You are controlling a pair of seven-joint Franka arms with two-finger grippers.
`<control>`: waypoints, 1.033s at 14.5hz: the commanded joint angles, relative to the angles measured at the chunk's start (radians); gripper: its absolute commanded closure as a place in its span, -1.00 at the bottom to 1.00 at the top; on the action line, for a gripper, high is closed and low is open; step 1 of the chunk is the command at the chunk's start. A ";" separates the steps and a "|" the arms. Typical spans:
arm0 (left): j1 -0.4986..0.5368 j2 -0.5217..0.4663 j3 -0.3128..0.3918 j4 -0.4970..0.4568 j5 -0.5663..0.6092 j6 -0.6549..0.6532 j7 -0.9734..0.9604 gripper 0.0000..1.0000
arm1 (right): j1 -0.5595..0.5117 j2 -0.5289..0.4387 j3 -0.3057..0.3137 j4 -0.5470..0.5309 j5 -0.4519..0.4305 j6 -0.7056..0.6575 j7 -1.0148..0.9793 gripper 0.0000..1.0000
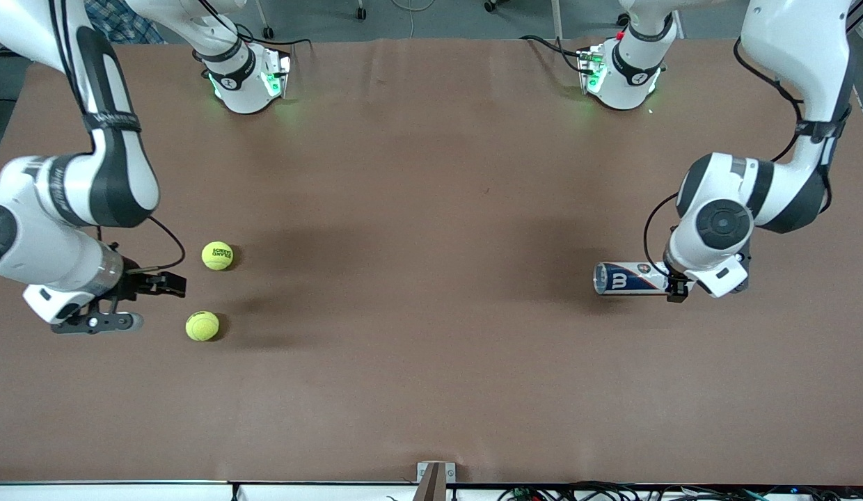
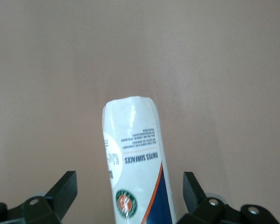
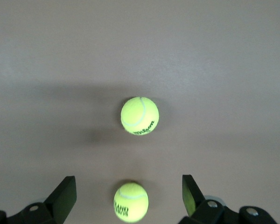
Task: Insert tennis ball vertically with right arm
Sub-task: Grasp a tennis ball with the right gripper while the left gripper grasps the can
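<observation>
Two yellow tennis balls lie on the brown table toward the right arm's end, one farther from the front camera than the other. My right gripper hangs open beside them. In the right wrist view one ball sits between the spread fingers of the right gripper, untouched, and the other ball lies farther out. A white and navy ball can lies on its side toward the left arm's end. My left gripper is open over its end, its fingers apart from the can.
The table is covered in brown cloth. Both arm bases stand along its edge farthest from the front camera. A small bracket sits at the edge nearest the front camera.
</observation>
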 commanded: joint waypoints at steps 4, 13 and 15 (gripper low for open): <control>-0.036 0.097 0.000 0.006 0.129 0.054 -0.164 -1.00 | -0.011 0.079 0.005 -0.019 -0.003 0.135 0.005 -1.00; -0.038 0.175 -0.003 0.003 0.230 0.110 -0.242 -0.83 | -0.027 0.231 0.005 0.076 -0.001 0.180 0.005 -1.00; -0.033 0.175 -0.009 0.003 0.230 0.110 -0.241 -0.34 | -0.025 0.249 0.005 0.083 0.000 0.180 0.005 -1.00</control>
